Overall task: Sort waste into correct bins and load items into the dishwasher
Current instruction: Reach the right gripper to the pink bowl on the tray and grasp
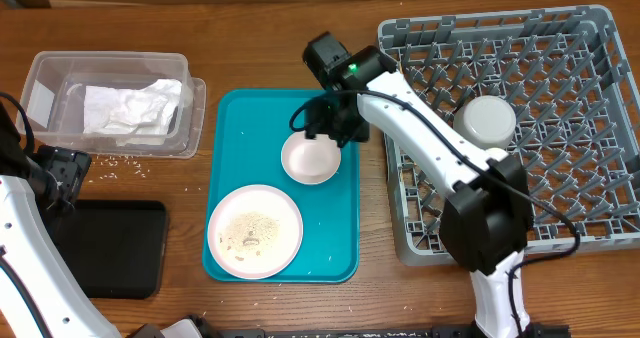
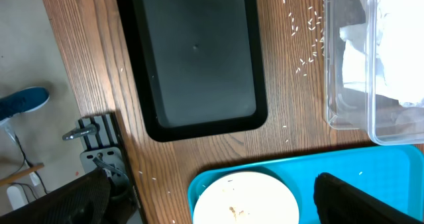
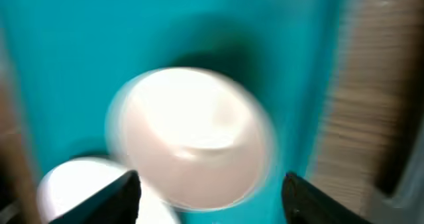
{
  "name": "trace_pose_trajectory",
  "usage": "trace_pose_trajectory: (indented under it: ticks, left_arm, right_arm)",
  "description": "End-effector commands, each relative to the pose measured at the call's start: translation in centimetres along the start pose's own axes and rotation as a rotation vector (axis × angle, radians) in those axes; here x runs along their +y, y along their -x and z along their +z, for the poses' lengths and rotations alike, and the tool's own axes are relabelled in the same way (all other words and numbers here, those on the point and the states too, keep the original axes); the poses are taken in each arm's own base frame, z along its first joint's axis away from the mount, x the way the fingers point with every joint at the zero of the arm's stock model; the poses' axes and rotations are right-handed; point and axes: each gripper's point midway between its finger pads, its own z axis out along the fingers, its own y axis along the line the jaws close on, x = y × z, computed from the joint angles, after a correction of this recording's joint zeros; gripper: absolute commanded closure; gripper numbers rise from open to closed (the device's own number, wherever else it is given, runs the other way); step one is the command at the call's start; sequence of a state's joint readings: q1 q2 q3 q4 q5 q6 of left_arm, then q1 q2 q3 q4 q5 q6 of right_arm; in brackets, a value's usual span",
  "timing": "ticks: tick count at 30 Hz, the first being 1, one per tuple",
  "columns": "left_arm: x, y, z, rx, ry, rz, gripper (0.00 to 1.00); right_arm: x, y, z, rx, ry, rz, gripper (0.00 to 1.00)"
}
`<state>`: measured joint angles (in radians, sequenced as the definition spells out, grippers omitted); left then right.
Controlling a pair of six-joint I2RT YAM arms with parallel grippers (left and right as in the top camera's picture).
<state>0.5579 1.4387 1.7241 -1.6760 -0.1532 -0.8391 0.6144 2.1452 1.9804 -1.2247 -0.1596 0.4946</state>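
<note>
**Non-task bits: tray, table, floor clutter**

Teal tray (image 1: 250,138): rectangular w/ rounded corners. Lies flat on wooden table (image 1: 260,28), long sides running 12 to 6, just off ctr toward 8 o'clock in overhead view. Table is brown w/ clear grain.

Left wrist view: tray corner shows at 5 o'clock. Table edge runs approx 11 to 7. Beyond it is pale floor (image 2: 33,45), w/ blue shoe (image 2: 23,101) at 9 o'clock and metal clamp (image 2: 96,141) on the edge at 8 o'clock.

Right wrist view: blurred, mostly teal.
</note>
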Motion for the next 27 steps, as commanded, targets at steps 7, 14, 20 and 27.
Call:
trace_pose_trajectory:
  ticks: [7,14,20,27]
  left_arm:
    - [-0.2,0.2,-0.3,-0.010,-0.007,-0.014,0.00]
    - [-0.2,0.2,-0.3,-0.010,-0.008,-0.013,0.00]
    - [-0.2,0.2,-0.3,-0.010,-0.008,-0.013,0.00]
    - [-0.2,0.2,-0.3,-0.010,-0.008,-0.013,0.00]
  right_arm:
    - [7.5,-1.4,2.3,-0.130,-0.004,-0.268,0.48]
    - [6.3,-2.3,7.2,-0.178,-0.237,-0.316,0.48]
    - [5.0,-2.2,8.8,-0.176,-0.299,-0.319,0.48]
    - [4.3,-3.1,10.0,-0.148,-0.305,-0.321,0.79]
